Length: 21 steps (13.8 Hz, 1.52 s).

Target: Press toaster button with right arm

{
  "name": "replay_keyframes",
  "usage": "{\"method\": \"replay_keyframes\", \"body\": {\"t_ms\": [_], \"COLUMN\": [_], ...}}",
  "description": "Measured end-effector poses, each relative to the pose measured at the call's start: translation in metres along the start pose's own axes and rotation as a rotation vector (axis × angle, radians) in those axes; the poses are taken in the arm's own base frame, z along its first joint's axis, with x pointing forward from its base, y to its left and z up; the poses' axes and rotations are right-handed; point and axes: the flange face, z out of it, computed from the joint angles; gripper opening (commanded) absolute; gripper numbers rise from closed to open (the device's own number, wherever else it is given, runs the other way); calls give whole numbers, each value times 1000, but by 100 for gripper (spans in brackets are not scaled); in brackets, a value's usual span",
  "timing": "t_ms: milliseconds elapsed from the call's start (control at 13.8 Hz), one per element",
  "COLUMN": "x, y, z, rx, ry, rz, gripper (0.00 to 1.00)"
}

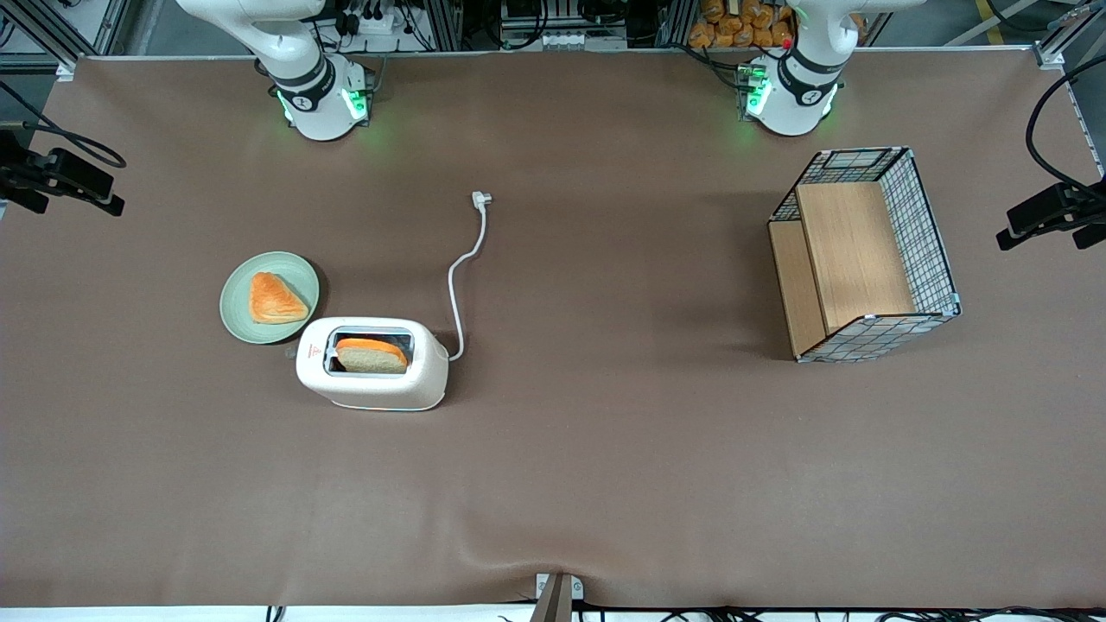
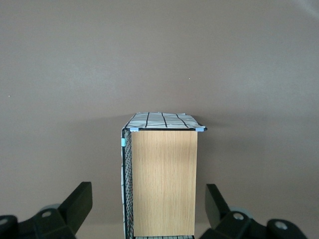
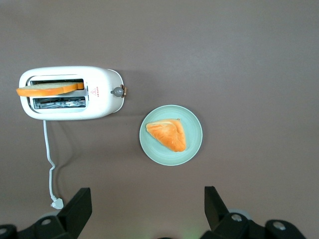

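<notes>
Hovering high over the tabletop [image 1: 605, 449] with gripper [image 3: 147, 214] empty, fingers [image 3: 75, 209] spread wide. Well below: toaster [image 1: 372, 363] toward the working arm's end, slice [image 1: 371, 355] in its slot, button [image 3: 117, 91] jutting from the narrow end away from the cord [image 1: 454, 285]. Plate [image 1: 238, 315] just beside that end, slightly farther from the front camera. Best to close the fingers first, descend over the button end, then press straight down with one fingertip. Keep clear of the plate; avoid shoving the toaster sideways.
</notes>
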Motion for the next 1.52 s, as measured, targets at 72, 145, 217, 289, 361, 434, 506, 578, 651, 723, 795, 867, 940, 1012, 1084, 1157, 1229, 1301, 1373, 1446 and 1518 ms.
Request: {"method": "replay_keyframes", "body": {"t_ms": [72,145,217,289,361,434,506,578,651,723,795,867,940,1012,1084,1157,1229,1301,1373,1446,1518], "x": [0,0,1,1,2,2,3,5,7,9,13,18,23,30,36,42,49,57,65,70,71], "y": [0,0,0,0,0,-1,-2,-2,-2,-1,0,-1,-2,-1,0,2,5,13,29,50,69], "z": [0,2,2,3,4,5,7,11,16,22,29,39,49,60,72,85,102,118,133,146,157], "rx": [0,0,0,0,0,0,1,2,1,1,0,-1,-3,-8,-16,-30,-46,-52,-48,-40,-30], "ry": [-1,-3,-4,-6,-8,-10,-15,-24,-36,-49,-64,-83,-101,-120,-139,-163,-191,-211,-225,-243,-264], "rz": [0,0,0,0,0,-1,-3,-4,-3,0,1,0,-2,-2,0,2,5,14,20,19,19], "gripper": [100,100,100,100,100,100,100,100,100,100,100,100,100,100,100,100,100,100,100,100,100]}}
